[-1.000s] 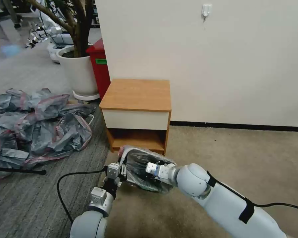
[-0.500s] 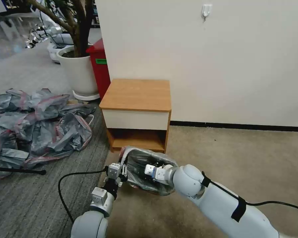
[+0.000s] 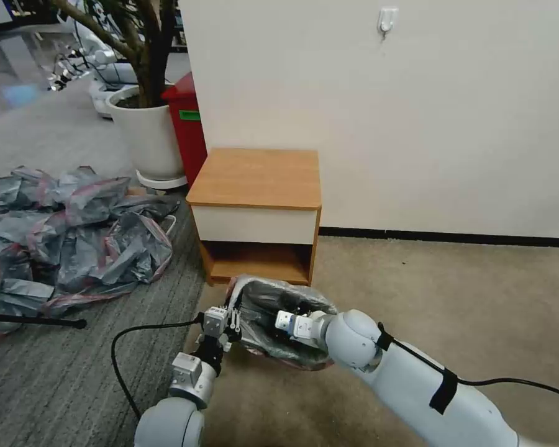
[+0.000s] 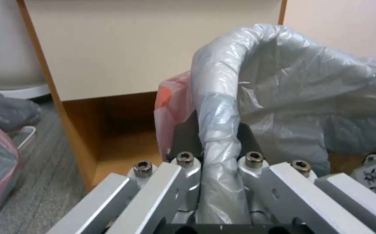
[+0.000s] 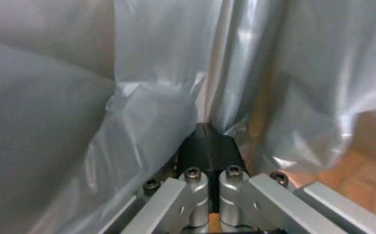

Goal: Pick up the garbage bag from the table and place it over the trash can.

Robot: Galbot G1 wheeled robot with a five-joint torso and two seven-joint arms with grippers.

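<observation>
A robot test lab staged as a room: carpet (image 3: 453, 292), bedside bench (image 3: 254, 177), potted tree (image 3: 144, 133), heaped bags (image 3: 68, 236), other robots (image 3: 99, 62) behind.

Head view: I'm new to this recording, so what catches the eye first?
Both grippers meet at the garbage bag in front of the table: the left gripper is clamped on its rolled edge, and the right gripper is shut inside the plastic. Off to the robot's left, a heap of grey-pink bags sprawls over the carpet.
</observation>
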